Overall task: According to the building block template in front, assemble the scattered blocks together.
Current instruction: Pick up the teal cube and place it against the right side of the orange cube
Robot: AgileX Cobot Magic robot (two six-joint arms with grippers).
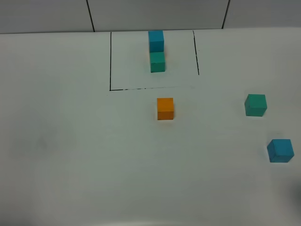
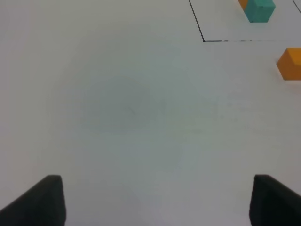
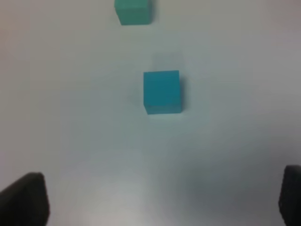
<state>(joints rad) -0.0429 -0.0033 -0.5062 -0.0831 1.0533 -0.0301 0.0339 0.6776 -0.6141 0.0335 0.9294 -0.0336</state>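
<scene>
One blue cube [image 3: 162, 92] ahead of wide-spread right gripper [image 3: 160, 195]

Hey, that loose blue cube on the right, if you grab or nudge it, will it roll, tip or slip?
The blue cube looks rigid and flat-faced, so a push would probably slide it, not roll it. It is as wide as tall, so tipping seems unlikely. Its matte sides should grip fairly well.

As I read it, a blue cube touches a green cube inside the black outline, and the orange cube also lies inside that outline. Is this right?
Not quite: the orange cube lies outside the black outline, just past its near line, as the exterior high view shows. The blue cube does touch the green cube inside it.
</scene>
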